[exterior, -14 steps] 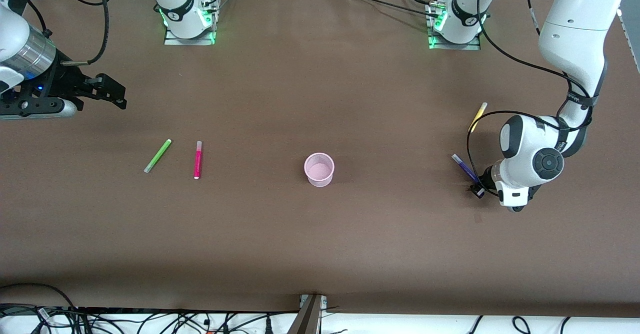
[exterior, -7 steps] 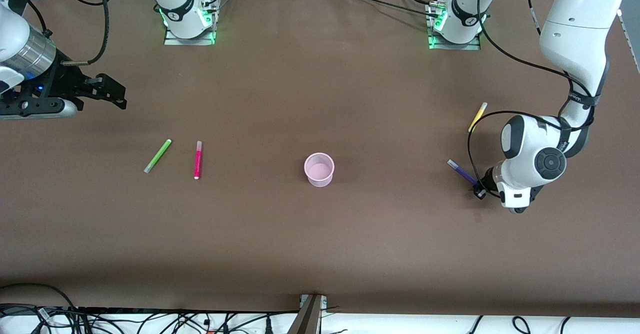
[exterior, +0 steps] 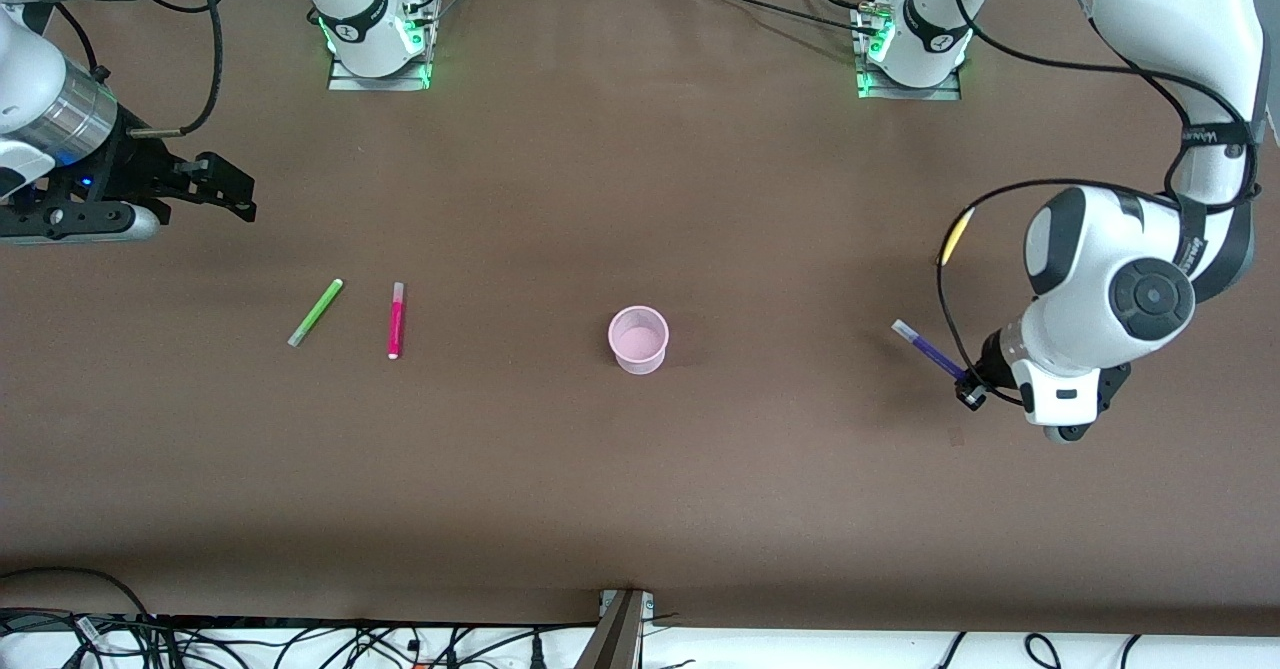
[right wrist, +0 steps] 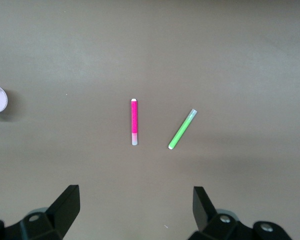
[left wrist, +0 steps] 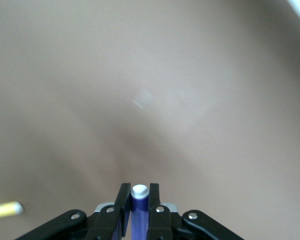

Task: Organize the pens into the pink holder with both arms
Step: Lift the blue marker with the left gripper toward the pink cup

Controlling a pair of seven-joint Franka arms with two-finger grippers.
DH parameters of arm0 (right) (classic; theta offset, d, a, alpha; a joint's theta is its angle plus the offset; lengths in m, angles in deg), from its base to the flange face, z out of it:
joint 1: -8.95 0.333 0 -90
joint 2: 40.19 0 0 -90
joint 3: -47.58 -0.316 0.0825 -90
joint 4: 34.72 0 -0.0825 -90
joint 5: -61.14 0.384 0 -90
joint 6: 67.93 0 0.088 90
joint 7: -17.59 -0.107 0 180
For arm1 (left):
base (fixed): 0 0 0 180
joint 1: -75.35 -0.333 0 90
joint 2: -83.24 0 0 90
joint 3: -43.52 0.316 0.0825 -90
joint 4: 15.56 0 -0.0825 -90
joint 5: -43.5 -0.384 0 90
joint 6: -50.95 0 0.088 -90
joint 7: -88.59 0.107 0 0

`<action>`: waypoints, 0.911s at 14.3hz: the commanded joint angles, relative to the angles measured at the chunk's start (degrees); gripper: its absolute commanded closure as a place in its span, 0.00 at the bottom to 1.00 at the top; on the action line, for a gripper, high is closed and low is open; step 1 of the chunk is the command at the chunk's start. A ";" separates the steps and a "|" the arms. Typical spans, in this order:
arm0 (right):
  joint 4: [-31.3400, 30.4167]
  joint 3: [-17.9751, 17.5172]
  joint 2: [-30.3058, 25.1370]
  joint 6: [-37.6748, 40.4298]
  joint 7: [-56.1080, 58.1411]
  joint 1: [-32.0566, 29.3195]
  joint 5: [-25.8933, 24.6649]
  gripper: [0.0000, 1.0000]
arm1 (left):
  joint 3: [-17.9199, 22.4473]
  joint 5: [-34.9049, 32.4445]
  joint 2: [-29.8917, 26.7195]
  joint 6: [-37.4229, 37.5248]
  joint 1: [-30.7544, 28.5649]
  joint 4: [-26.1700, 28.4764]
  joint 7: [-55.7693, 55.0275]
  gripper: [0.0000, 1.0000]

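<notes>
While clamped, purple pen (exterior: 926, 350) hangs airborne.

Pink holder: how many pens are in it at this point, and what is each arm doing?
None yet: the pink holder looks empty. In hand: the left gripper is shut on the purple pen, lifted off the table. Left: the yellow pen lies at the left arm's end; the green pen and magenta pen lie at the right arm's end. The right gripper waits open, above the table.

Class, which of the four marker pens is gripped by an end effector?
The dark purple pen, clamped in the left end effector; the green, magenta and yellow pens lie untouched.
</notes>
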 commanded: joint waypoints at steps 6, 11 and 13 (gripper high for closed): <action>0.78 0.14 4.89 -1.73 0.26 0.93 -4.28 0.00 | 0.90 -6.67 1.82 0.79 16.62 -8.31 -28.03 1.00; 0.78 0.23 9.61 -1.65 1.14 1.38 -4.02 0.00 | 1.60 -17.92 8.50 0.70 24.45 -16.31 -41.50 1.00; 0.43 0.23 11.04 -1.56 1.66 1.38 -3.40 0.00 | 1.60 -23.28 11.31 0.52 26.13 -19.03 -46.51 1.00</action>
